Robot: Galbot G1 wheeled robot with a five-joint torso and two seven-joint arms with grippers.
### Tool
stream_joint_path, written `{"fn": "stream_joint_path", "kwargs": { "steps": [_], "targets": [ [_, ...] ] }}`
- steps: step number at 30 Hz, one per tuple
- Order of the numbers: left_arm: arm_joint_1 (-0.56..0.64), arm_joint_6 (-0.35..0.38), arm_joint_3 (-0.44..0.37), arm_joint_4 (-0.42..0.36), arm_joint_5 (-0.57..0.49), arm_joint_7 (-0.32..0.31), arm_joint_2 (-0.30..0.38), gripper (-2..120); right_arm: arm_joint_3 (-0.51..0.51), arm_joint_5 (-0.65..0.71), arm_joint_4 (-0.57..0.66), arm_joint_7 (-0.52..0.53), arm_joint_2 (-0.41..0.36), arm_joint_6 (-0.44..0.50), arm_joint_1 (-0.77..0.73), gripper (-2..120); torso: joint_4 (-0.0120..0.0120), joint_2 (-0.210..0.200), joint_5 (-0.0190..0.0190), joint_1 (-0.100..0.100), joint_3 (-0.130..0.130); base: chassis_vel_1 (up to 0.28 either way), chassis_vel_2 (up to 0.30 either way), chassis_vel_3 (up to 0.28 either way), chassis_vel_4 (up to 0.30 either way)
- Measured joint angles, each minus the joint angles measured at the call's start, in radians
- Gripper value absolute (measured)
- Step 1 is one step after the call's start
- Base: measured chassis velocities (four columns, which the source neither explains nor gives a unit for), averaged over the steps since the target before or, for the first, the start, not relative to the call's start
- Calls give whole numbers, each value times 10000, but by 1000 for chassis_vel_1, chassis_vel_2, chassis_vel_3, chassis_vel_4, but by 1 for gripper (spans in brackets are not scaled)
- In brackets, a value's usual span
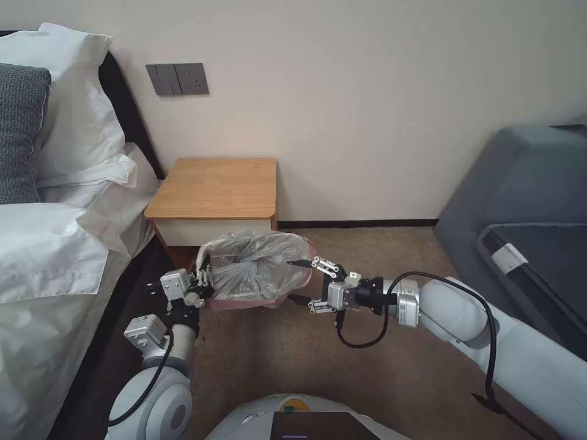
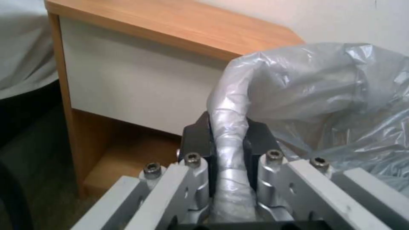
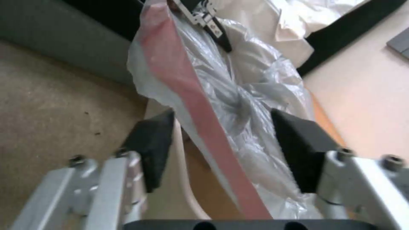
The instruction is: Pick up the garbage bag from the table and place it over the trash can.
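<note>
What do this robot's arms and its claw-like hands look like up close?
Both arms are glossy white rounded shells with silver metal wrist sections and looping black cables. The left gripper and right gripper are silver linkage bars joined by small hex bolts, tipped with wedge-shaped black pads.

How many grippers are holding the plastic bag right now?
1. The left gripper is shut on a bunched edge of the garbage bag. The right gripper is open at the bag's other side, its pads apart from the plastic.

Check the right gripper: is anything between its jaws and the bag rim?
Nothing visible. The right gripper is open, its jaws straddling the garbage bag rim over the trash can. The left gripper is shut on the opposite rim.
</note>
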Motion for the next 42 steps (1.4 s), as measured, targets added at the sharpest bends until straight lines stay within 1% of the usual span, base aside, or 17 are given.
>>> {"fn": "stream_joint_path", "kwargs": {
  "steps": [2, 3, 4, 5, 6, 8, 9, 10, 12, 13, 15, 22, 26, 28, 32, 35, 42],
  "targets": [
    [-2, 1, 5, 3, 3, 1, -2, 9, 15, 13, 0, -19, 0, 6, -4, 51, 1, 0, 0, 0, 0, 0, 0, 0, 0],
    [-2, 2, 6, 4, 9, 1, -3, 9, 39, 46, 9, -33, -6, 7, -12, 43, 1, 0, 0, 0, 0, 0, 0, 0, 0],
    [-2, 1, 6, 3, 10, 2, -3, 9, 45, 55, 11, -33, -8, 7, -16, 42, 1, 0, 0, 0, 0, 0, 0, 0, 0],
    [1, 2, 5, 4, 11, 2, 3, 9, 78, 78, 12, -34, -12, 7, -42, 36, 2, 0, 0, 0, 0, 0, 0, 0, 0],
    [1, 2, 5, 4, 11, 2, 3, 9, 78, 78, 12, -34, -12, 7, -42, 36, 2, 0, 0, 0, 0, 0, 0, 0, 0],
    [6, 2, -3, 1, 14, 1, 11, 9, 168, 90, 23, -34, -16, 12, -166, 25, 4, 0, 0, 0, 0, 0, 0, 0, 0],
    [6, 2, -3, 1, 14, 1, 11, 9, 168, 90, 23, -34, -16, 12, -166, 25, 4, 0, 0, 0, 0, 0, 0, 0, 0],
    [9, 2, -6, 0, 19, 2, 13, 9, 231, 92, 57, -34, -23, 14, -283, 18, 3, 0, 0, 0, 0, 0, 0, 0, 0],
    [15, 2, -7, 0, 33, 1, 22, 9, 332, 95, 100, -33, -30, 17, -426, 11, 2, 0, 0, 0, 0, 0, 0, 0, 0],
    [15, 2, -7, 0, 33, 1, 22, 9, 332, 95, 100, -33, -30, 17, -426, 11, 2, 0, 0, 0, 0, 0, 0, 0, 0],
    [23, 2, -9, 0, 44, -2, 32, 9, 490, 98, 171, -30, -56, 21, -621, 0, 2, 0, 0, 0, 0, 0, 0, 0, 0],
    [6, -1, -8, -1, 99, -11, 22, 9, 773, 115, 350, -19, -154, 59, -970, 0, 1, 0, 0, 0, 0, 0, 0, 0, 0],
    [26, -4, 2, -50, 115, -11, 15, 9, 817, 390, 420, -96, -195, 87, -1048, 0, 2, 0, 0, 0, 0, 0, 0, 0, 0],
    [22, -6, -12, -89, 115, -10, 9, 9, 870, 922, 488, -383, -249, 32, -1084, 0, 3, 0, 1, 0, 0, 0, 0, 0, 0],
    [17, -6, -98, -131, 87, -12, 10, 9, 1095, 1381, 614, -823, -355, -79, -1234, 0, 2, 0, 1, 0, -1, 0, 0, 0, 0],
    [11, -7, -127, -190, 29, -20, 2, 9, 1288, 1389, 621, -1079, -423, -99, -1310, 0, 2, 0, 0, 0, 0, 0, 0, 0, 0],
    [51, -1, -107, -306, -227, -47, -65, 9, 1536, 1115, 398, -1119, -435, -115, -1315, 0, 2, 0, 0, 0, 0, 0, 0, 0, 0]
  ]
}}
